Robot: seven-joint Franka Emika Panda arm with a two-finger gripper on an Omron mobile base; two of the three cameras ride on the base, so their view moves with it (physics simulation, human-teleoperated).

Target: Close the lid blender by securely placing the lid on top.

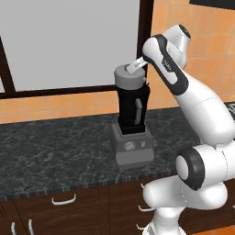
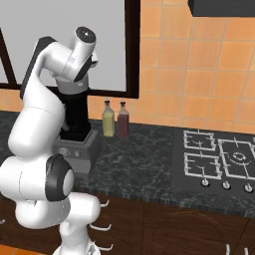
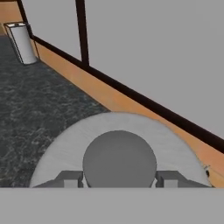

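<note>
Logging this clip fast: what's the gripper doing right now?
Gripper: shut on the lid by its knob, with the lid just over the blender.

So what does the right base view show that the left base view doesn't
Right base view alone: two bottles beside the blender, and a stove set into the counter farther right.

Left base view alone: the lid held just over the jar with the gripper at it, plus the grey jar handle and the base's dial.

Both: the blender on the dark counter, the window behind it, the orange tiled wall and the drawer handles below.
</note>
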